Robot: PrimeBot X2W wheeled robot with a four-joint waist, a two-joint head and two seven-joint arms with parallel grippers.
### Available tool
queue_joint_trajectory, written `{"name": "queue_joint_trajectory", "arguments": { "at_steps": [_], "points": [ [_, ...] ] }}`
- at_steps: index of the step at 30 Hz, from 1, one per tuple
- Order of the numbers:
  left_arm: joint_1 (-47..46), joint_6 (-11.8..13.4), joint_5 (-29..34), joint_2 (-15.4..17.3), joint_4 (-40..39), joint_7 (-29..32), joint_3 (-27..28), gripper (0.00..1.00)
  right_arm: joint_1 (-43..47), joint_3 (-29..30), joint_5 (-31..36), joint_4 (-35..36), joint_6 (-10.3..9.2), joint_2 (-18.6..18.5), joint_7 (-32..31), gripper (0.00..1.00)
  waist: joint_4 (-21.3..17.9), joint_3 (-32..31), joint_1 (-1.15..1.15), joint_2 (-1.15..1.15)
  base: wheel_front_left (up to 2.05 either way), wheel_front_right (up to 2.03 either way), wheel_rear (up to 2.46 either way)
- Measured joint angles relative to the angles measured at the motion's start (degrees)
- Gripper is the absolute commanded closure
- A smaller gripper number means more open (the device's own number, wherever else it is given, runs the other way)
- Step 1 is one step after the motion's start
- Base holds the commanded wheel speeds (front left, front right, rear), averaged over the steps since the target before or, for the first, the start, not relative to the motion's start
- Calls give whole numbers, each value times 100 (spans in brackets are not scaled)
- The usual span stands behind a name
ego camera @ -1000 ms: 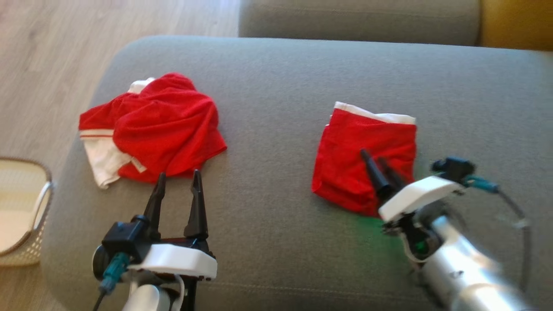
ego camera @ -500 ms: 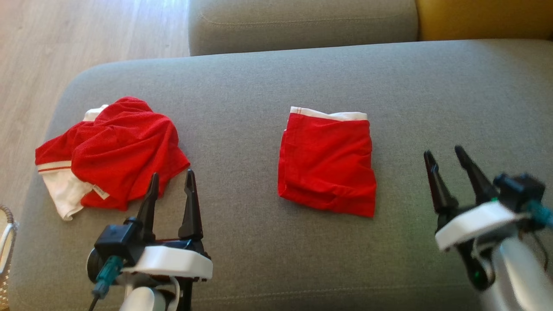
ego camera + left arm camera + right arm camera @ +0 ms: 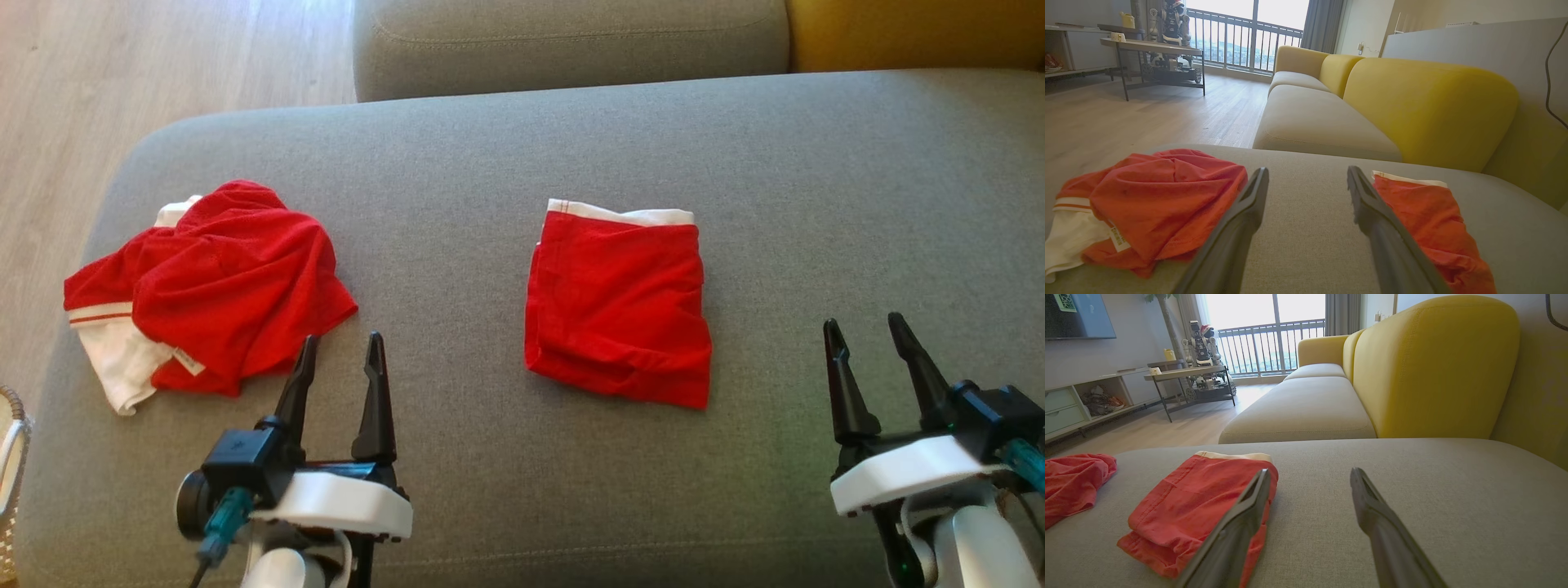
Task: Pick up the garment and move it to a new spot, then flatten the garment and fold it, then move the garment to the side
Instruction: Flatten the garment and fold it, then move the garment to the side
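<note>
Underneath the folded garment (image 3: 620,310), grey cushion (image 3: 490,490); beyond, wood floor (image 3: 122,65).

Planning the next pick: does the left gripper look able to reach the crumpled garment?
Probably yes: the open left gripper sits just short of the crumpled garment on the cushion, with nothing between them.

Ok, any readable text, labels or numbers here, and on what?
None legible.
Tag on the crumpled garment: print too blurred to read.
Green square, top left of the right wrist view: pattern too small to read.
</note>
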State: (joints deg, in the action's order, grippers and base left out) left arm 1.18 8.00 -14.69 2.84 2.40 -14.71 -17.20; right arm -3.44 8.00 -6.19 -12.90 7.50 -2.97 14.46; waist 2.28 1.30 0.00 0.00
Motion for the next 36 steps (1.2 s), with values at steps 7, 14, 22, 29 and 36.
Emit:
{"name": "queue_joint_trajectory", "arguments": {
  "at_steps": [7, 14, 22, 29, 36],
  "points": [
    [3, 0, 0, 0, 9, 0, -26, 0, 26, -5, -40, 38, 0, 8, 0, 0, 28, 48, 0, 0, 0, 0, 0],
    [-36, 4, 0, 0, 8, 0, -143, 0, -94, -147, -118, 24, 0, 9, 0, 100, 143, 292, 0, 0, 0, 0, 0],
    [-237, 42, -110, -1, -5, 0, -289, 0, -901, -342, -289, -723, 0, 8, -97, 100, 430, 570, 0, 0, 0, 0, 0],
    [-375, 65, -110, -1, -5, 0, -427, 0, -1698, -402, -488, -1820, 0, -65, -327, 100, 787, 849, 1, 0, 0, 0, 0],
    [-558, 163, -162, -2, -47, 0, -561, 0, -2455, -430, -290, -2874, 0, -376, -389, 100, 1139, 1141, 1, 0, 0, 0, 0]
  ]
}}
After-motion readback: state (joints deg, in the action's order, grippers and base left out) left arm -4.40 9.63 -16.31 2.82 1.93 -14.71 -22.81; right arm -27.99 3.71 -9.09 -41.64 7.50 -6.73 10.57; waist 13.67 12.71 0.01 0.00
